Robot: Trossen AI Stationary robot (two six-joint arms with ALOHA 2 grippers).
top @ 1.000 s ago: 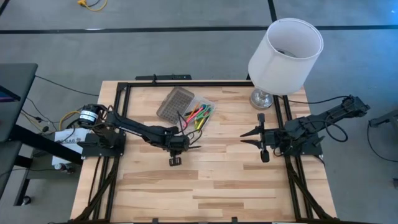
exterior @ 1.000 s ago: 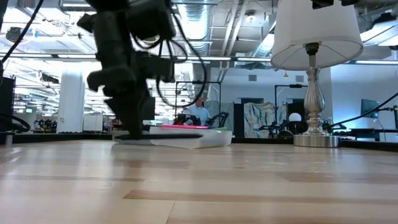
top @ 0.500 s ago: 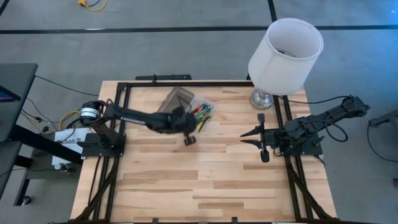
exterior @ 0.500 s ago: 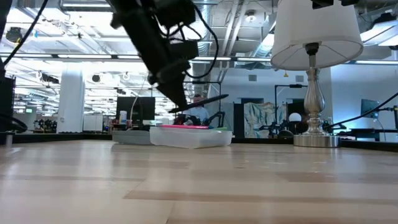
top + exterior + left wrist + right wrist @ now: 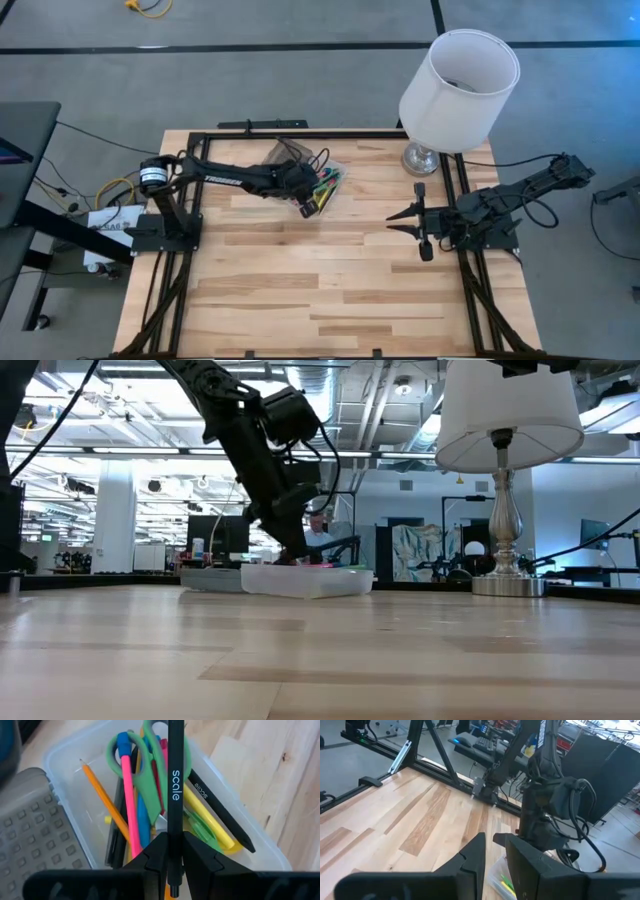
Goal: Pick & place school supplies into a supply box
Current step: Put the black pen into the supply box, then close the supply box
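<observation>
The left gripper [image 5: 170, 851] is clamped on a dark pen [image 5: 174, 795] near its lower end, so the barrel projects forward over the open supply box [image 5: 70, 762] and can drop in lengthwise. The box sits at the far middle of the table [image 5: 330, 290], its grey gridded lid [image 5: 30, 835] folded aside to leave the tray clear. Inside lie a pink pen [image 5: 129, 805], an orange pencil [image 5: 102, 802], green-handled scissors [image 5: 150, 780] and a second dark pen [image 5: 220, 817], at differing angles. The right gripper [image 5: 395, 220] waits near the table's right edge with fingers slightly parted, holding nothing.
</observation>
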